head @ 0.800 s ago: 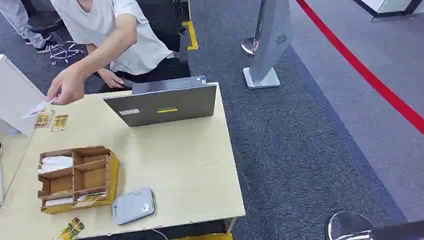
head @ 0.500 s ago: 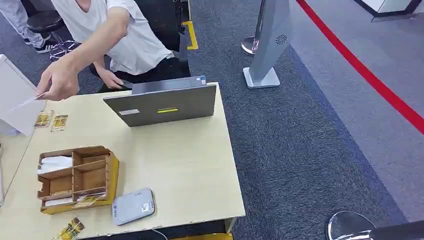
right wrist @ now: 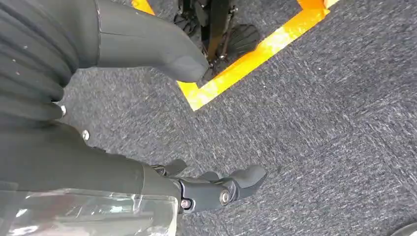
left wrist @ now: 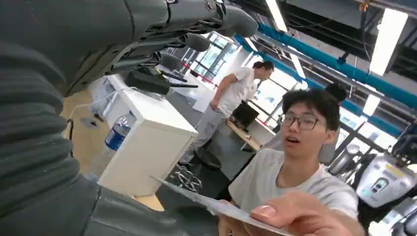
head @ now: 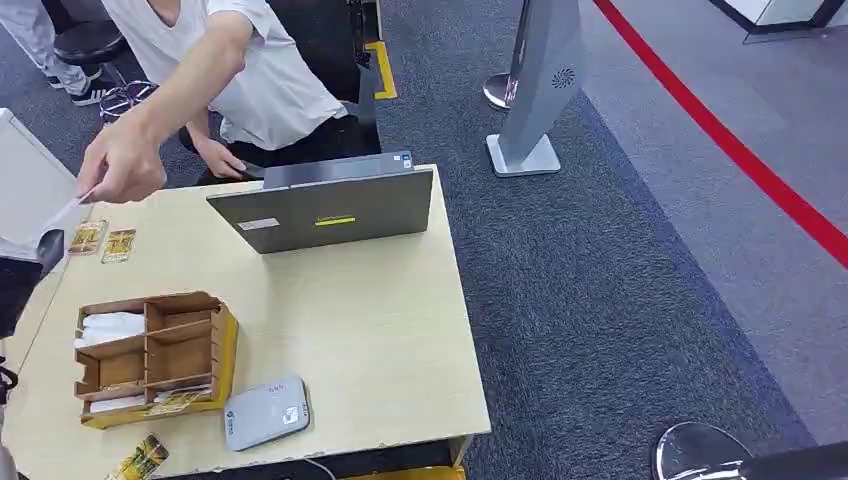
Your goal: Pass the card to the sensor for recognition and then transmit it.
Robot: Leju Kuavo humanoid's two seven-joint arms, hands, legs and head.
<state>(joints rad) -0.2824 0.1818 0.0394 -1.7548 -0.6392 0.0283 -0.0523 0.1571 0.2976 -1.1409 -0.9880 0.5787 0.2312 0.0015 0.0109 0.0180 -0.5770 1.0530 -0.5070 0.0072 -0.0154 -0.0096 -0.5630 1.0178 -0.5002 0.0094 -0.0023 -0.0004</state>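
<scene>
A person reaches across the table, and their hand pinches a white card by one end and holds it out to the left. My left hand comes up at the table's left edge, just below the card's free end. In the left wrist view my left hand is spread, fingers and thumb apart, and the card points into the gap while the person's fingers still hold it. The grey card sensor lies near the table's front edge. My right hand hangs empty over the carpet, fingers apart.
A wooden card organizer stands at the front left of the table. An open laptop sits at the back. Two small yellow cards lie near a white box. A grey kiosk stand stands on the carpet.
My left hand has risen into the head view at the left edge. The person's hand has brought the card a little lower, toward my left hand.
</scene>
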